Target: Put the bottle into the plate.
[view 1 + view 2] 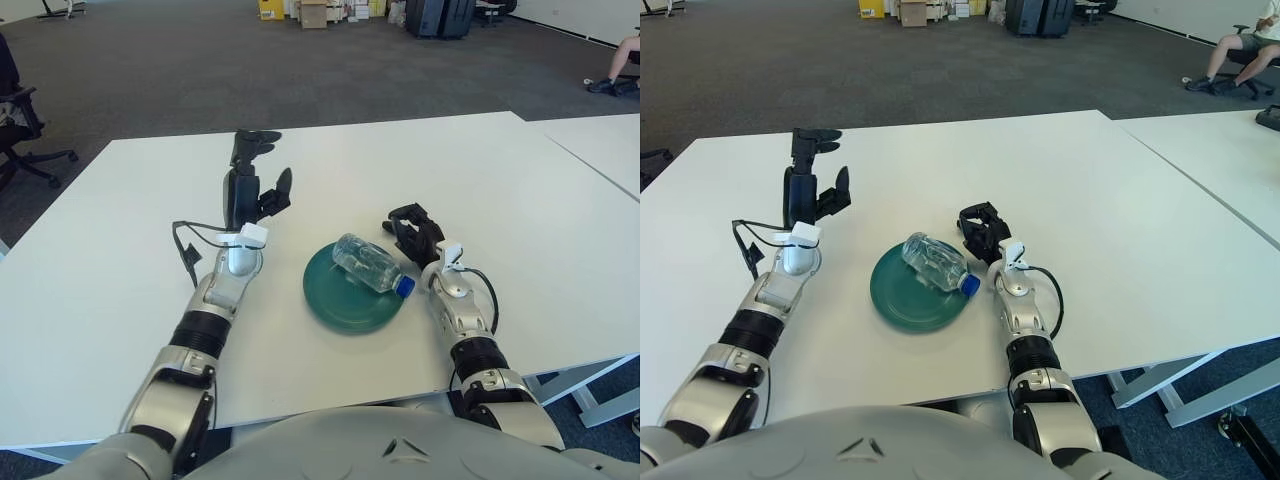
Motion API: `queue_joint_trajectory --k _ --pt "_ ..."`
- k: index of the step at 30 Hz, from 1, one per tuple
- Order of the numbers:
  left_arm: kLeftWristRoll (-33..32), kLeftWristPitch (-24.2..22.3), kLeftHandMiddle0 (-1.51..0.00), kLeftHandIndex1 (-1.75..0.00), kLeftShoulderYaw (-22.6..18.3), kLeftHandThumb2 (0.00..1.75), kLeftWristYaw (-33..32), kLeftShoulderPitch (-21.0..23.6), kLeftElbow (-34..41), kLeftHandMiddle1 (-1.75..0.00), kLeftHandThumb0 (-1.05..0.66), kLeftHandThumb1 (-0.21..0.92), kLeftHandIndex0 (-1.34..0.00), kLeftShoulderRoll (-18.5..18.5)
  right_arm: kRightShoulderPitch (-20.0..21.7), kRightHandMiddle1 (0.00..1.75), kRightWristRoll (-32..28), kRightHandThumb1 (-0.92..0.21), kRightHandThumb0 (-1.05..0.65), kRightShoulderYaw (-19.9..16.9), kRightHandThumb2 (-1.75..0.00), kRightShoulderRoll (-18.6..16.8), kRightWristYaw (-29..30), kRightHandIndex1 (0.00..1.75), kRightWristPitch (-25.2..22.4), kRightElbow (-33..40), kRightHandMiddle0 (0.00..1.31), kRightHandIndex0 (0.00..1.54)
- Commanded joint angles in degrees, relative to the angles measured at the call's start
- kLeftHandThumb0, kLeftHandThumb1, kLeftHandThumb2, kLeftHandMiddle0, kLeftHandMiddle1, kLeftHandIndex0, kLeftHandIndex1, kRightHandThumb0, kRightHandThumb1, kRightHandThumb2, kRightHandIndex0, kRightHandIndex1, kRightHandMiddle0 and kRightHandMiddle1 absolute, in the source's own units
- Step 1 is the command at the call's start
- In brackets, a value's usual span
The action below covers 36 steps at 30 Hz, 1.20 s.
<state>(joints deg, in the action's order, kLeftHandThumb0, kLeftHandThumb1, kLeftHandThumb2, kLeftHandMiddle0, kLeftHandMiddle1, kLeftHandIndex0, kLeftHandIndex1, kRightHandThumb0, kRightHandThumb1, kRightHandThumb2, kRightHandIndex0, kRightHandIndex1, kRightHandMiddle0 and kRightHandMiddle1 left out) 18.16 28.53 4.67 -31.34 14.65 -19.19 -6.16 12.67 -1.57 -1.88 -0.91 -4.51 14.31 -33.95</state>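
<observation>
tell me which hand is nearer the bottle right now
Right. The right hand shows just right of the bottle, which lies on its side on the green plate. The left hand is raised, open, well off to the bottle's left.

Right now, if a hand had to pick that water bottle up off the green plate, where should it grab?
Probably around the clear body of the water bottle, coming from above. It lies on its side across the green plate, blue cap toward the right hand, so the round middle is widest and exposed. The left hand is raised, open.
</observation>
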Motion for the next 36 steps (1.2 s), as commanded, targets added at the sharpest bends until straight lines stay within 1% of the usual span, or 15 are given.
queue_joint_trajectory --k 1,3,5,8,9,10,13,14,16,18,19,21,25,28,36 --pt "-2.5 -4.8 -0.16 -1.62 -2.5 0.85 0.0 -0.8 2.9 -1.57 -0.73 0.92 0.0 2.9 0.9 1.66 -1.0 -0.92 -0.35 -0.5 -0.44 0.1 -0.8 0.62 1.1 -2.0 0.28 0.35" --pt "-4.0 -6.7 -0.17 -1.65 -3.5 0.85 0.3 -1.5 3.6 -1.59 -0.71 0.92 0.0 4.3 1.1 1.66 -1.1 -0.92 -0.35 -0.7 -0.44 0.1 -1.3 0.62 1.9 -2.6 0.28 0.36" --pt "-5.2 -7.6 -0.18 -1.69 -4.3 0.85 0.7 -2.1 3.5 -1.61 -0.69 0.92 0.0 5.3 1.2 1.66 -1.1 -0.92 -0.35 -0.9 -0.44 0.2 -1.6 0.62 2.2 -3.0 0.28 0.36" --pt "-6.6 -7.3 -0.2 -1.73 -5.3 0.84 0.9 -3.1 2.2 -1.63 -0.64 0.92 -0.02 6.6 1.5 1.66 -0.9 -0.92 -0.35 -1.0 -0.44 0.3 -1.6 0.62 2.2 -3.7 0.28 0.35" --pt "-7.1 -6.6 -0.24 -1.73 -5.5 0.73 0.7 -3.6 1.2 -1.62 -0.54 0.92 -0.08 7.4 1.6 1.66 -0.9 -0.92 -0.35 -1.1 -0.44 0.4 -2.0 0.62 2.6 -3.9 0.28 0.35" --pt "-7.4 -6.2 -0.29 -1.74 -5.7 0.65 0.6 -3.9 0.6 -1.64 -0.47 0.92 -0.13 8.0 1.6 1.66 -1.0 -0.92 -0.35 -1.2 -0.44 0.6 -2.4 0.62 3.0 -4.1 0.27 0.34" --pt "-7.6 -5.4 -0.37 -1.74 -6.0 0.56 0.1 -4.7 -0.3 -1.69 -0.39 0.92 -0.18 9.5 1.9 1.67 -1.1 -0.92 -0.35 -1.3 -0.45 0.9 -3.1 0.61 3.6 -4.6 0.27 0.33" --pt "-7.6 -5.4 -0.38 -1.74 -5.9 0.55 -0.4 -5.4 -0.5 -1.7 -0.39 0.92 -0.19 10.6 2.0 1.67 -1.2 -0.92 -0.35 -1.4 -0.45 1.1 -3.5 0.61 3.7 -4.8 0.26 0.33" --pt "-7.4 -5.0 -0.46 -1.75 -5.7 0.62 -1.2 -6.6 -1.2 -1.72 -0.38 0.86 -0.23 12.5 2.2 1.68 -1.3 -0.92 -0.35 -1.5 -0.46 1.3 -4.0 0.6 3.3 -5.0 0.26 0.33" --pt "-7.2 -4.8 -0.53 -1.75 -5.8 0.68 -1.4 -6.8 -2.2 -1.74 -0.37 0.81 -0.27 13.0 2.3 1.68 -1.2 -0.92 -0.35 -1.5 -0.46 1.3 -4.2 0.6 3.0 -5.1 0.25 0.32" --pt "-6.9 -5.0 -0.55 -1.75 -5.8 0.71 -1.6 -6.7 -3.5 -1.74 -0.38 0.79 -0.28 13.2 2.3 1.68 -1.0 -0.92 -0.35 -1.5 -0.46 1.4 -4.1 0.6 2.8 -5.1 0.25 0.32" --pt "-6.5 -5.0 -0.67 -1.75 -5.8 0.84 -1.9 -6.6 -5.0 -1.74 -0.39 0.69 -0.34 13.3 2.3 1.69 -0.8 -0.92 -0.35 -1.5 -0.47 1.5 -3.9 0.59 2.6 -5.1 0.24 0.31" --pt "-4.7 -6.1 -0.79 -1.75 -4.9 0.97 -2.7 -6.2 -8.1 -1.75 -0.41 0.59 -0.41 13.1 2.3 1.69 -0.8 -0.92 -0.35 -1.5 -0.47 1.5 -3.8 0.58 2.9 -5.2 0.24 0.31" --pt "-3.4 -6.7 -0.93 -1.75 -4.0 1.09 -2.5 -6.4 -8.6 -1.75 -0.43 0.49 -0.48 12.6 2.3 1.7 -0.7 -0.92 -0.35 -1.5 -0.48 1.4 -3.6 0.58 3.1 -5.1 0.23 0.32" --pt "-3.0 -6.8 -1.1 -1.75 -3.0 1.24 -0.4 -6.9 -8.5 -1.75 -0.46 0.38 -0.56 11.7 2.2 1.7 -0.3 -0.92 -0.35 -1.4 -0.48 1.2 -2.6 0.59 2.7 -4.9 0.23 0.34"
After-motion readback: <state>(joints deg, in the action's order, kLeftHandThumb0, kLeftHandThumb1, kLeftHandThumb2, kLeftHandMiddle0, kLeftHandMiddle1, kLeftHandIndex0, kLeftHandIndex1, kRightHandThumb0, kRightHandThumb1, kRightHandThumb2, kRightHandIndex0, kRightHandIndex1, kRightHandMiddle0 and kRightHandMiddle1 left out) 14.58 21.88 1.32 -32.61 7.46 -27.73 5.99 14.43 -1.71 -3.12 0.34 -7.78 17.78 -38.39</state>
